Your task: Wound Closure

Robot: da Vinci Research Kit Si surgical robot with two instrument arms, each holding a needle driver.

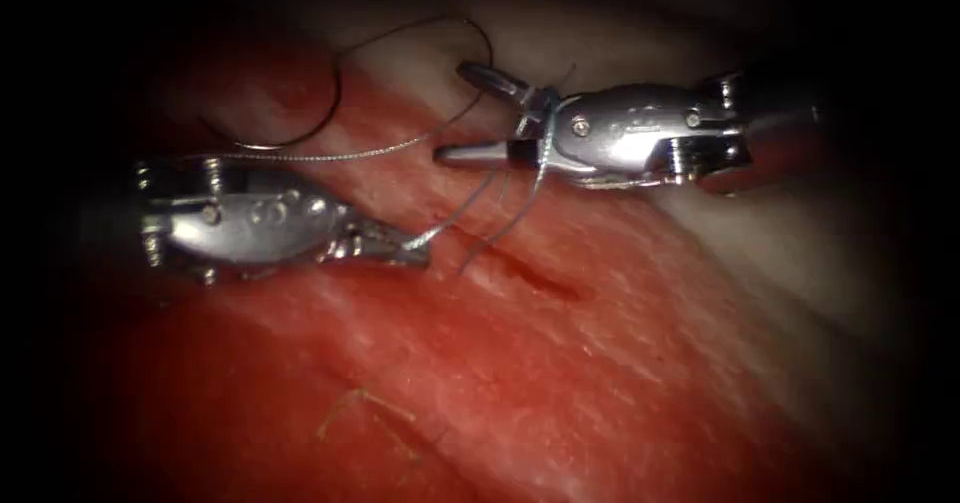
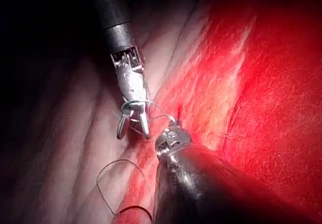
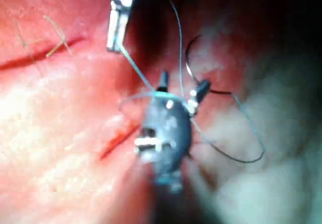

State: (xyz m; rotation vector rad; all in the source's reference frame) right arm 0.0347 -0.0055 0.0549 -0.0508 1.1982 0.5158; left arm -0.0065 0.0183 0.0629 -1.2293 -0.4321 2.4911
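Left of the cut (image 1: 535, 275), we see the left tool (image 1: 418, 253) gripping thread (image 1: 450, 221); thread wraps the right tool's (image 1: 470, 113) wide-spread jaws.

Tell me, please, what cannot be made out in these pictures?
Left tool, fingers shut on the thread: in the left wrist view its own shaft hides the grip.
Right tool, open, holding nothing: endoscope view, the thread loops round it are too fine to count.
Needle, seemingly lying free on the tissue left of the cut: its tip is lost in shadow, endoscope view.
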